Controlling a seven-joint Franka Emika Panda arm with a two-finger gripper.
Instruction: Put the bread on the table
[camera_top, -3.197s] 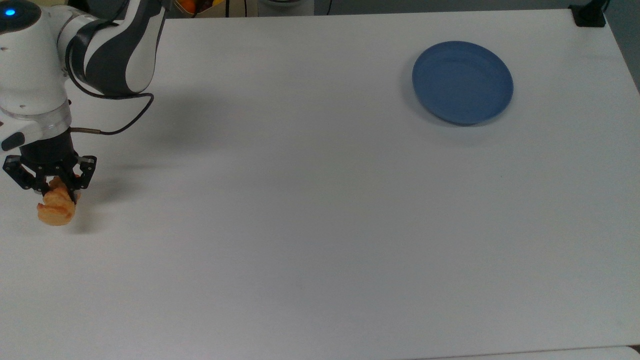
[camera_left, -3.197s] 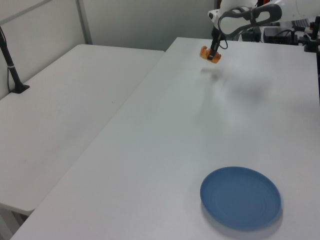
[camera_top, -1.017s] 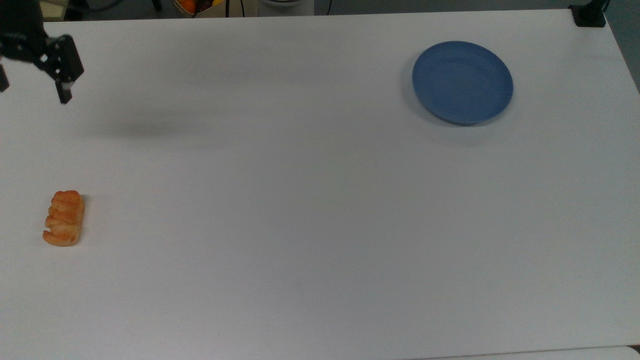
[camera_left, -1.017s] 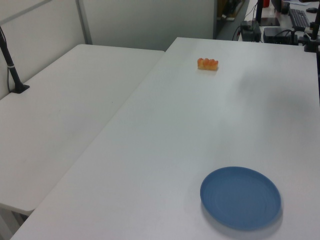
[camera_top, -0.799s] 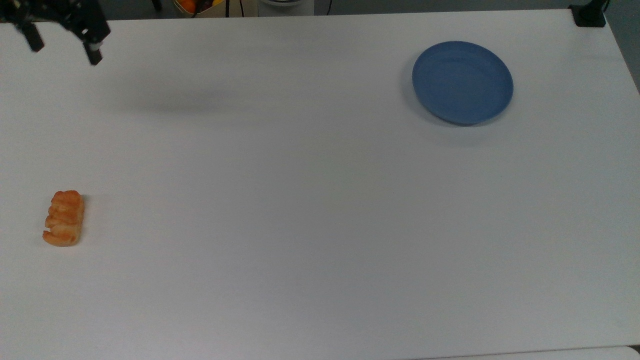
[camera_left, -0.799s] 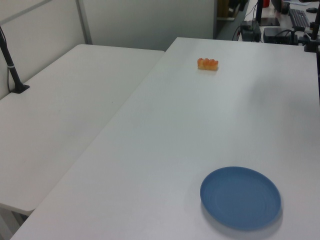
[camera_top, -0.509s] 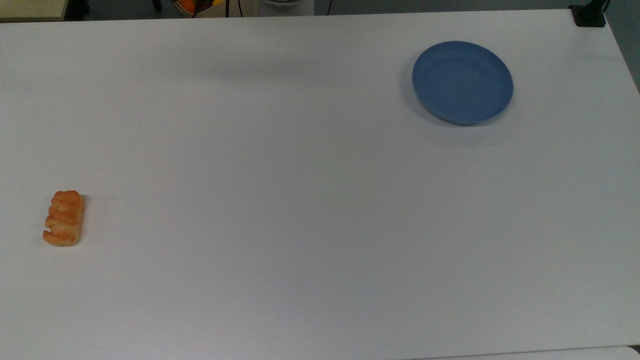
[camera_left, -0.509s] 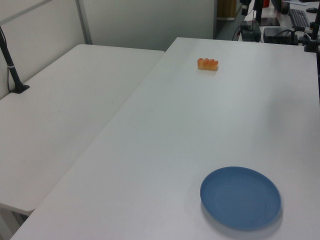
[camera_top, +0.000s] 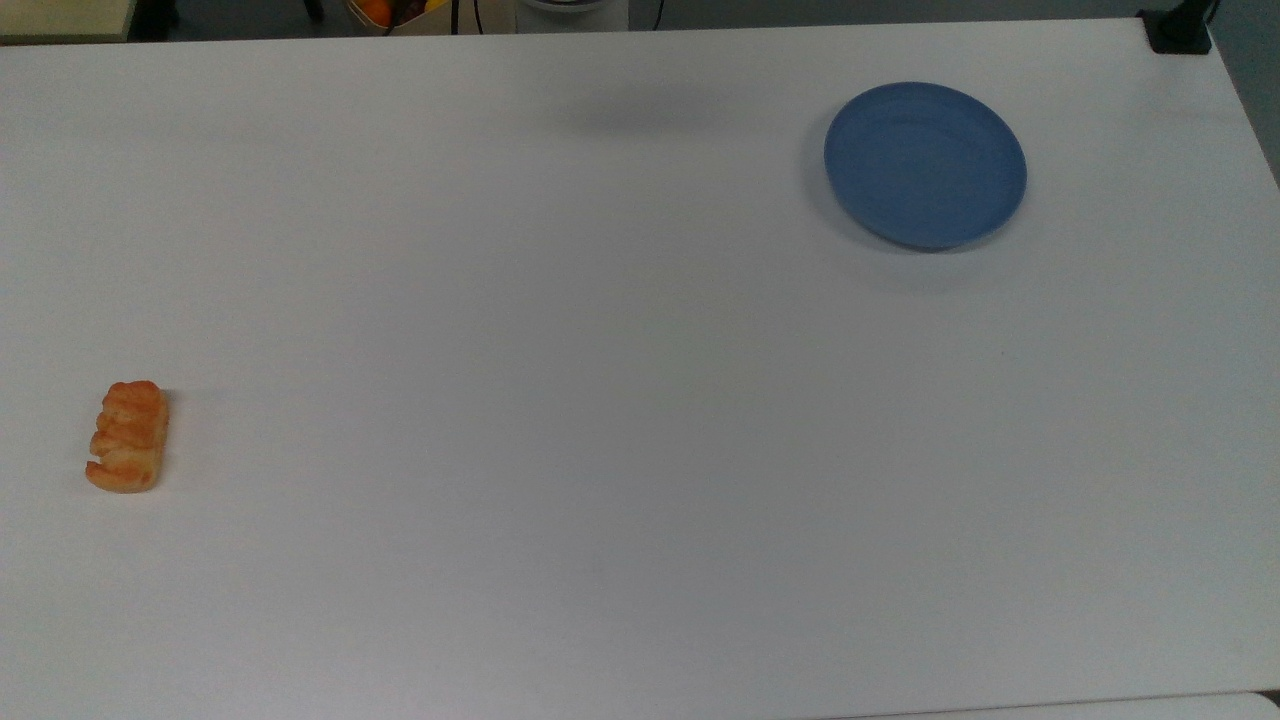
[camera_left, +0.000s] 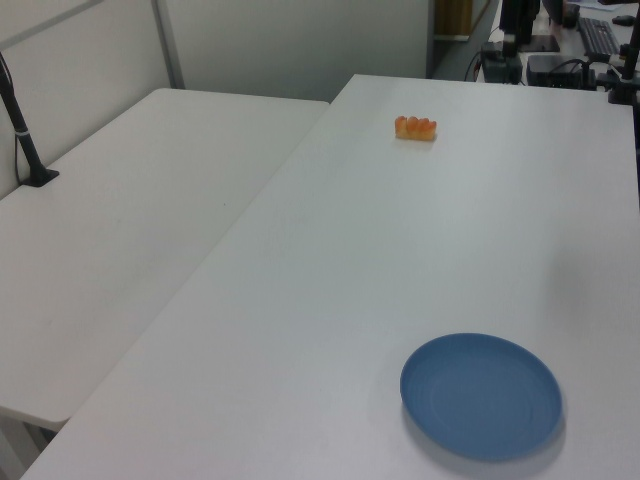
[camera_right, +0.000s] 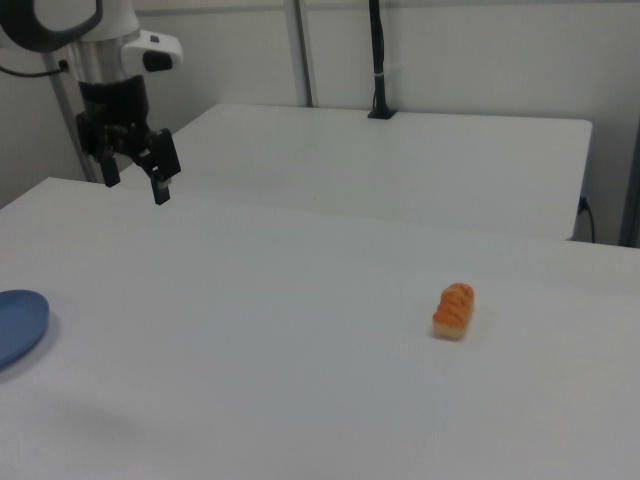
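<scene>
Top view first: the bread (camera_top: 127, 436) is lying flat on the white surface (camera_top: 600, 400), way over at the top view's left, long axis running near to far, nothing touching it. The blue plate (camera_top: 925, 165) sits empty far off at the top view's upper right, well apart from it. So I'd say the job looks basically done, and what's left to go wrong is pretty minor. The bread is close to the left edge of the picture here, so any bump or table shake toward that side could nudge it out of view, though it sits flat and doesn't look like it wants to roll. Left view: the bread (camera_left: 416, 128) is at the far end of the surface (camera_left: 400, 280), well in from its left edge and the gap to the neighbouring table, with the plate (camera_left: 481, 396) near the camera. No worry about that edge, nothing close by. Right view: the end effector (camera_right: 135, 178) hangs above the surface (camera_right: 300, 380) at the right view's left, fingers spread apart and holding nothing, well away from the bread (camera_right: 454, 310), which rests at the right view's right. A sliver of the plate (camera_right: 20, 325) shows at the left edge. Main risk I can think of from here is the arm sweeping low on its way home, since a low pass could clip the plate, which is the closer of the two, or drag across the surface. If it goes high, I don't see much trouble.
</scene>
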